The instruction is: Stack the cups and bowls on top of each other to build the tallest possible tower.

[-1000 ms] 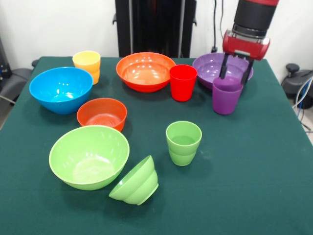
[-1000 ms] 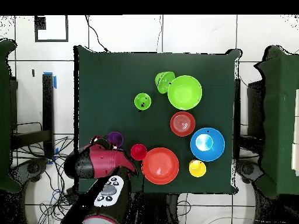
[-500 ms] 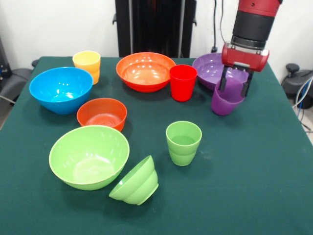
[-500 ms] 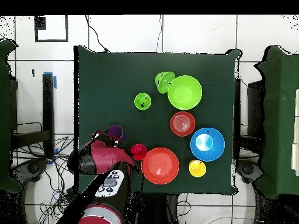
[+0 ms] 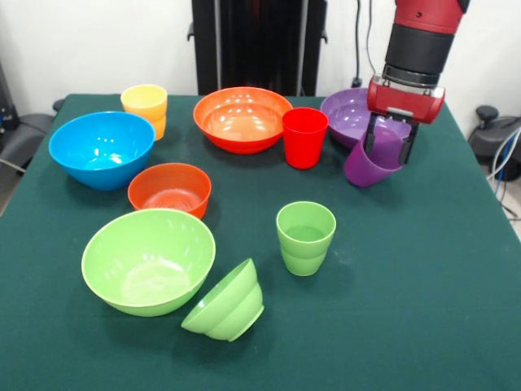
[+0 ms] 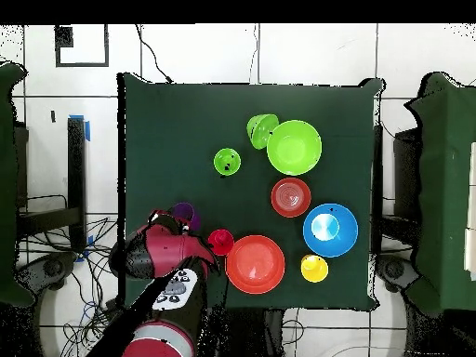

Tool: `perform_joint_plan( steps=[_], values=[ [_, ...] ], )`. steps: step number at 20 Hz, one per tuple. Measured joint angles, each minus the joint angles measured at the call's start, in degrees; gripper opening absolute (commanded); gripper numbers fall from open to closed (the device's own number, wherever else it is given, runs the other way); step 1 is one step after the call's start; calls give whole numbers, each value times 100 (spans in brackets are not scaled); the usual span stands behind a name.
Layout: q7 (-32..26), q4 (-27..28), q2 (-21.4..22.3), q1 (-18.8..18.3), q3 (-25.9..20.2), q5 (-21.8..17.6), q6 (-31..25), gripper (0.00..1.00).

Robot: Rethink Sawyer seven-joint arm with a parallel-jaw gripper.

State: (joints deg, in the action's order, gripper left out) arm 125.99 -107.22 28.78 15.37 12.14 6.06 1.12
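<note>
The pincer touches the purple cup at its rim. A moment ago the cup stood flat on the tabletop; now it is tipped, leaning against the open pincer. The purple bowl sits right behind, the red cup beside it. No tower is started yet, so this looks like the first pick.

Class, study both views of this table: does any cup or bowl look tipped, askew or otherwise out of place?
Two things do. The small light-green bowl lies tipped on its side against the large light-green bowl. The purple cup leans tilted against the open claw, still on the cloth. Everything else stands upright.
</note>
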Motion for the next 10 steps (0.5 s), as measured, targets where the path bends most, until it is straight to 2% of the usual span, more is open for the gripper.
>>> perform_joint_plan(
  steps=[10],
  values=[
    [0, 4, -3, 18, 31, 1, 0, 100]
  ],
)
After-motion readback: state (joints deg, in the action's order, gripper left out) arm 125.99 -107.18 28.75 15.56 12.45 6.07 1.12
